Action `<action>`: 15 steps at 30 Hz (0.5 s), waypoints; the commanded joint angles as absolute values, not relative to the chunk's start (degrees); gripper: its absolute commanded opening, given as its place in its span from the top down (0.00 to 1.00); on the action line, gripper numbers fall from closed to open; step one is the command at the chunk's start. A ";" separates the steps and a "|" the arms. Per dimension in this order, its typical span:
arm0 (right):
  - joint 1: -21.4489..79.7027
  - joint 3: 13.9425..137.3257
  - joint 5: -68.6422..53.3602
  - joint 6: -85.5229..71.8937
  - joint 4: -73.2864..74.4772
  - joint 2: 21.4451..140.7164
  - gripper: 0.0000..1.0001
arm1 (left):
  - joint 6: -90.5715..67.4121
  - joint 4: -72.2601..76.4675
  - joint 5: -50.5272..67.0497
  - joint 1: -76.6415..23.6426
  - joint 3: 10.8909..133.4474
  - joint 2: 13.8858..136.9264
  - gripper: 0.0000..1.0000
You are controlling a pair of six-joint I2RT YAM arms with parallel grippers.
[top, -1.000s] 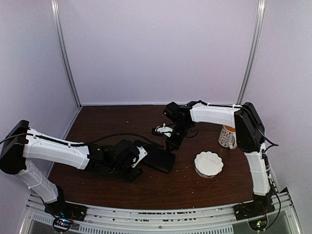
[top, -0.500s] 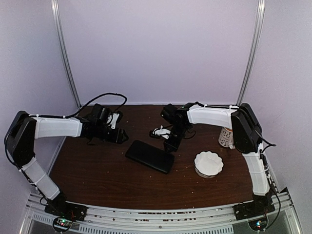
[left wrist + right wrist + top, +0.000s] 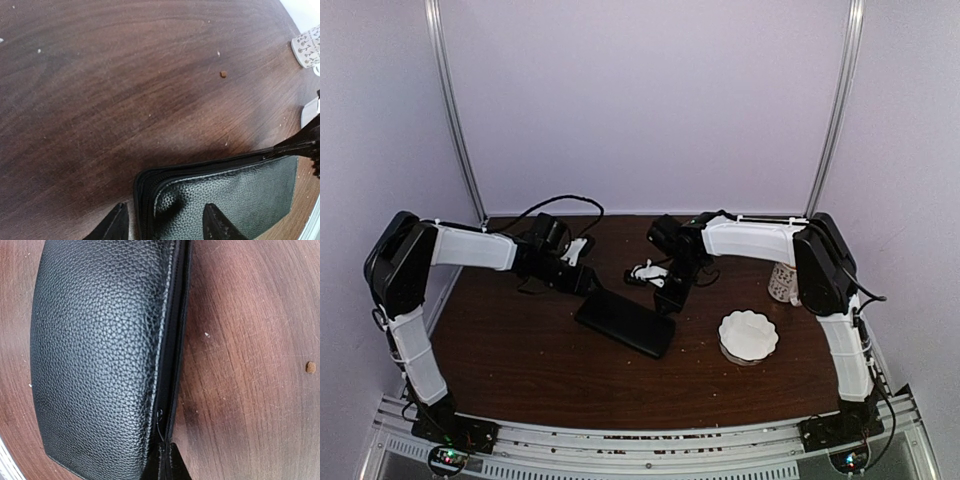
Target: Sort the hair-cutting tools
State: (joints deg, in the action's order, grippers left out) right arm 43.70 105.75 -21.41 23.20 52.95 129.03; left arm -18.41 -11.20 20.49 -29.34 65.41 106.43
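Note:
The flat black zip case (image 3: 625, 322) lies mid-table. My left gripper (image 3: 588, 286) is open, its fingers straddling the case's far-left corner (image 3: 165, 200); the left fingertip (image 3: 114, 226) is beside the case and the right one over it. My right gripper (image 3: 665, 298) is shut on the zip pull (image 3: 167, 455) at the case's far right edge (image 3: 172, 340). Its fingers also show in the left wrist view (image 3: 300, 144). The small pale and black shape behind the case is part of my right gripper. No silver scissors or black clips show clearly.
A white scalloped bowl (image 3: 748, 335) sits right of the case. A patterned mug (image 3: 783, 280) stands at the far right and shows in the left wrist view (image 3: 306, 46). A black cable (image 3: 555, 205) loops over the left arm. Crumbs dot the brown table (image 3: 540, 360).
My left arm has swung from the front of the case round to the back left and now reaches its left corner. My right gripper has stayed at the case's far edge.

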 commanded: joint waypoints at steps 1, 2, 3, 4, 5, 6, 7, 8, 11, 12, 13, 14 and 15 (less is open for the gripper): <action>44.73 105.81 -23.68 23.82 52.04 129.71 1.00 | -16.83 -11.34 23.59 -28.67 67.25 108.61 0.47; 44.76 105.82 -23.72 23.82 52.16 129.72 1.00 | -16.87 -11.48 24.39 -28.58 67.48 109.26 0.47; 44.79 105.83 -23.77 23.82 52.18 129.87 1.00 | -17.00 -11.50 25.03 -28.61 67.65 109.71 0.49; 44.84 105.77 -23.75 23.82 52.19 129.90 1.00 | -17.15 -11.14 25.77 -28.57 67.63 109.99 0.52; 44.83 105.81 -23.82 23.77 52.21 129.98 1.00 | -17.36 -10.86 26.39 -28.61 67.44 110.18 0.55; 44.85 105.78 -23.82 23.81 52.17 130.00 1.00 | -17.55 -10.82 26.66 -28.57 67.42 110.29 0.58; 44.83 105.81 -23.82 23.91 52.20 130.00 1.00 | -17.72 -10.75 26.89 -28.58 67.35 110.30 0.62; 44.82 105.82 -23.82 23.90 52.20 129.94 1.00 | -17.85 -10.73 27.09 -28.60 67.25 110.21 0.66; 44.84 105.82 -23.75 23.91 52.06 130.05 1.00 | -18.38 -10.29 26.72 -28.50 66.56 109.81 0.76; 44.87 105.75 -23.73 23.97 52.09 130.05 1.00 | -18.49 -10.28 26.36 -28.52 66.27 109.57 0.81; 44.83 105.67 -23.66 24.04 52.05 130.07 1.00 | -18.65 -10.24 26.09 -28.41 66.09 109.45 0.85; 44.87 105.58 -23.60 24.14 52.10 130.08 1.00 | -18.78 -10.08 26.08 -28.37 65.69 109.20 0.89; 44.85 105.44 -23.44 24.30 52.04 130.00 1.00 | -18.86 -9.76 26.08 -28.31 65.21 108.98 0.93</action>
